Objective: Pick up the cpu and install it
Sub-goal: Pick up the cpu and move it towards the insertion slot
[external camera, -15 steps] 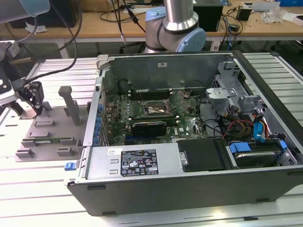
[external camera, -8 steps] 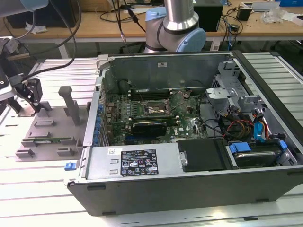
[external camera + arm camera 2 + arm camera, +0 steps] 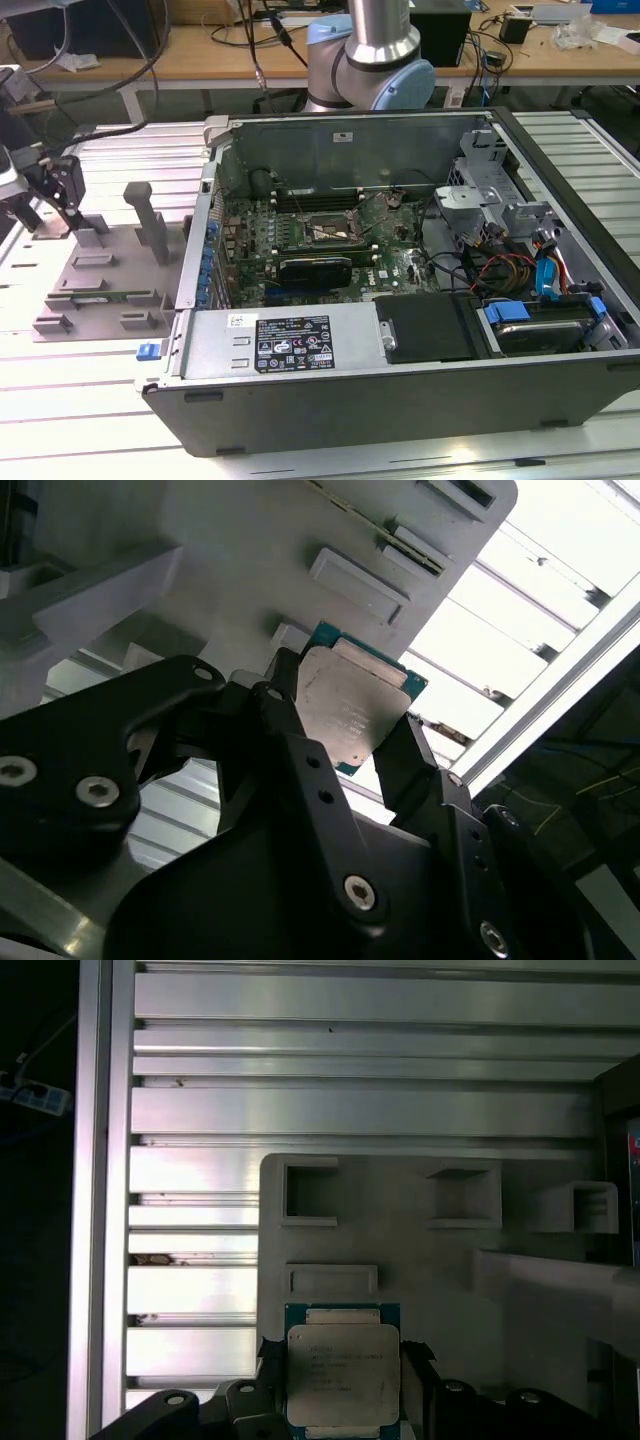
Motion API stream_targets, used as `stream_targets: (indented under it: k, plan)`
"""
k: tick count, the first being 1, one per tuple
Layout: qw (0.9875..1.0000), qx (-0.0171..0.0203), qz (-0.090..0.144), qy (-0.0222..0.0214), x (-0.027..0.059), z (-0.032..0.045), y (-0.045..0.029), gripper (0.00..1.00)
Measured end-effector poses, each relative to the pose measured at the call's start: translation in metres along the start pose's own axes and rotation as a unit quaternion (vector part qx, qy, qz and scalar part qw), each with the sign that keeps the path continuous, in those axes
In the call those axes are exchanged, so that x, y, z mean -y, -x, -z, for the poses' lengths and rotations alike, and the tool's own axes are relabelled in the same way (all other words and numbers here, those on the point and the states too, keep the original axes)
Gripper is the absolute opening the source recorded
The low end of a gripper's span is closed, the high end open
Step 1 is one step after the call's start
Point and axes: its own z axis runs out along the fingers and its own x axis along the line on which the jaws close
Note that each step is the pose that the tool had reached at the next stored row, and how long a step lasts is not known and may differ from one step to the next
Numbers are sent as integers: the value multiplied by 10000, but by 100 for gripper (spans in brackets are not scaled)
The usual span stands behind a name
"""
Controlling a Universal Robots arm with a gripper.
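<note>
Black fingers [image 3: 285,720] of the gripper [image 3: 350,730] are seen closest in both wrist views, clenched on two opposite edges of the cpu [image 3: 355,705]. Its silver-grey metal lid is turned toward the cameras, and a green board edge is seen around the lid in the first wrist view [image 3: 343,1370]. The chip is held over a pale grey fixture plate [image 3: 400,1260], just beside a shallow rectangular recess [image 3: 332,1279]; it is not touching the plate. Two square pockets [image 3: 310,1193] are noted farther along the same plate. The plate is laid on a slatted aluminium table [image 3: 300,1110]. In the exterior view the gripper [image 3: 60,185] is found at the exterior view's left, above the far corner of the fixture plate [image 3: 100,270] and near two upright grey posts [image 3: 155,225]. An open computer case [image 3: 400,400] is set well apart from it, toward the exterior view's right. Inside the case a motherboard [image 3: 390,235] is exposed, with a dark metal-framed socket [image 3: 325,232] near its middle and a long black expansion card [image 3: 315,268] just beside the socket. A labelled power supply [image 3: 290,345] is mounted along the near wall. The arm's base joint [image 3: 370,60] is seen behind the case.
</note>
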Motion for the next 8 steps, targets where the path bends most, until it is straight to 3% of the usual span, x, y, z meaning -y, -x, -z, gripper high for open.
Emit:
stream_targets:
  k: [8]
  plan:
    - [10000, 0, 0, 0, -11, 196, 6, 55]
